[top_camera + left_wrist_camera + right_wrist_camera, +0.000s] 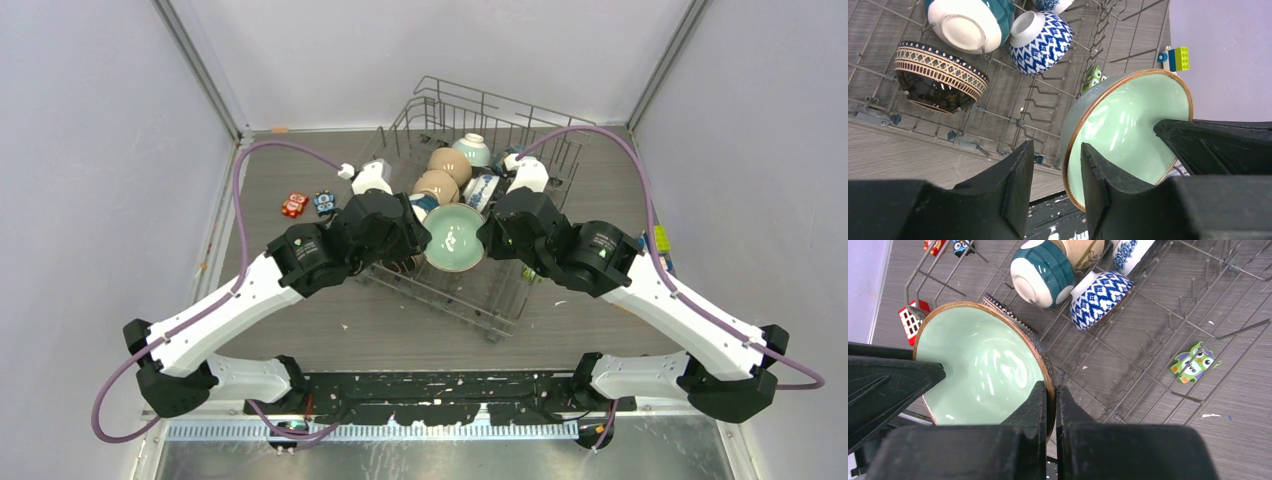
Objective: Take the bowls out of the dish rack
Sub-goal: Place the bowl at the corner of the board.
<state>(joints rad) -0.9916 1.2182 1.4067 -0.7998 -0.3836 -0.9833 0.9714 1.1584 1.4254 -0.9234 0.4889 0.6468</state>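
My right fingers [1045,397] are pinched tight on the mint green bowl [454,238] at its rim's 3 o'clock, over the 6 o'clock end of the dish rack [470,300]. My left fingers [1089,162] straddle the rim at 9 o'clock, half-wide, with a gap showing outside the rim. The other bowls [450,165] sit toward the rack's 12 o'clock.

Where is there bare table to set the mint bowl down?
Bare table lies between the near edge of the dish rack and the arm bases. There is a smaller patch left of the rack, beyond the small toys. Crowded: the rack's far half, packed with bowls.
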